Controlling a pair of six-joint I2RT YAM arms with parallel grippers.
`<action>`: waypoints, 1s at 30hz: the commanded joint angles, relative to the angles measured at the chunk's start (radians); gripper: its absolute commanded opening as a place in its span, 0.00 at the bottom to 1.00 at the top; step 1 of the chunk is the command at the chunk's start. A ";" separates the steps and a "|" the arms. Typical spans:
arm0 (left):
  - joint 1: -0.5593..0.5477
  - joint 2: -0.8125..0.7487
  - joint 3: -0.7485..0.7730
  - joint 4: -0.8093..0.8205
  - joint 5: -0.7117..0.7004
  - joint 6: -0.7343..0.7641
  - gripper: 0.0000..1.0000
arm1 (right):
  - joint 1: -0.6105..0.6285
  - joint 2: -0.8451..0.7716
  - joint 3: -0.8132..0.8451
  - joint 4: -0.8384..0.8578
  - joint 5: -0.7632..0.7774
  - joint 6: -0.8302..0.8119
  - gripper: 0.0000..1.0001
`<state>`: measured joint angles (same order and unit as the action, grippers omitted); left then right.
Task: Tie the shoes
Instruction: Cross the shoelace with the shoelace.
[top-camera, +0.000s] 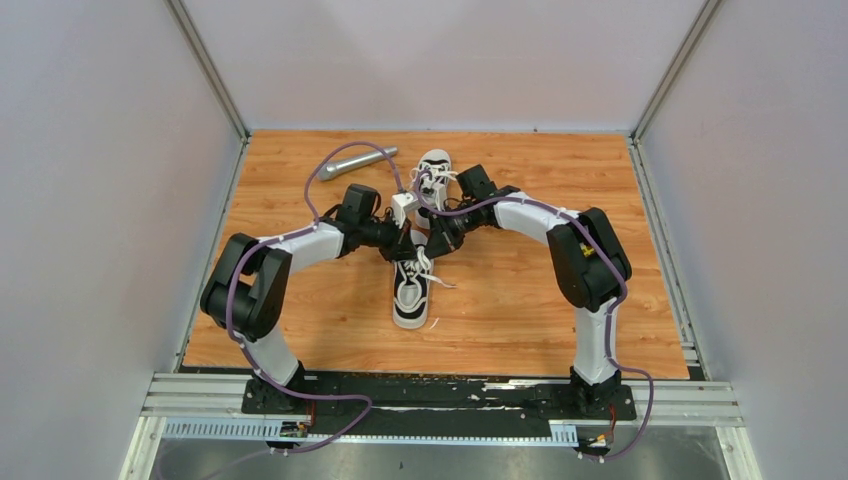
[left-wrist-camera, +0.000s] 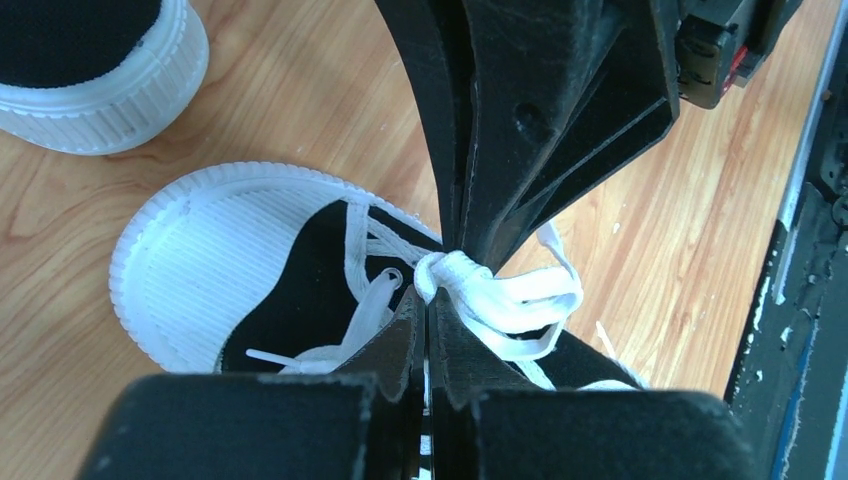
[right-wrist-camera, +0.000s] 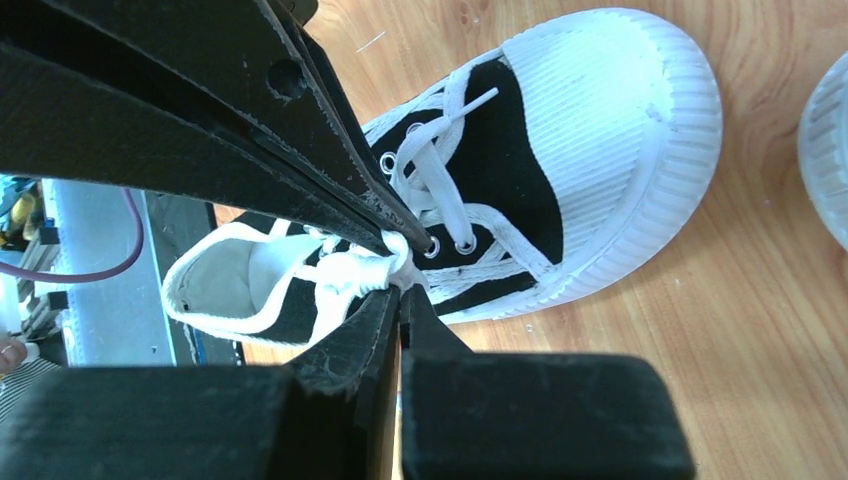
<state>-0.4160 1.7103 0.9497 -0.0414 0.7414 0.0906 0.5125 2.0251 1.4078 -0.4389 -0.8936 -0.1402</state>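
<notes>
Lying on the wooden table (top-camera: 520, 310) between the two arms, the near shoe (top-camera: 410, 295) has its heel towards the arm bases and its toe cap towards the far shoe (top-camera: 436, 168).

- Position relative to tools: both grippers meet directly above the near shoe's tongue, tip to tip. A bunched knot of the white laces (left-wrist-camera: 450, 270) sits between them.
- Left gripper (left-wrist-camera: 428, 310): fingers pressed fully together, pinching the lace bunch at the very tip.
- Right gripper (right-wrist-camera: 400, 300): fingers likewise closed tight, nipping the same bunch from the opposite side.
- Laces: one flat loop hangs out sideways from the bunch. The rest of the lacing runs criss-cross through the eyelets down towards the toe cap.
- Far shoe: rests further back on the table, just beyond the grippers, touched by neither. Only its heel end shows in the wrist views.
- Count: two shoes, black and white with white soles; two grippers, both closed; one grey metal rod (top-camera: 357, 160), lying at an angle near the back left of the table, left of the far shoe.
</notes>
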 joint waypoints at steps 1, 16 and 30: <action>0.036 -0.058 -0.017 0.031 0.025 -0.012 0.03 | -0.014 -0.042 -0.005 -0.072 -0.059 0.006 0.00; 0.088 -0.250 -0.021 -0.071 0.048 -0.049 0.60 | -0.012 0.010 0.071 -0.085 -0.018 0.105 0.00; -0.196 -0.372 -0.128 0.103 -0.321 0.199 0.98 | -0.009 0.044 0.089 -0.091 -0.025 0.203 0.00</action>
<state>-0.5636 1.3495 0.8322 -0.0437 0.5735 0.0593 0.5014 2.0613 1.4673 -0.5346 -0.9077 0.0338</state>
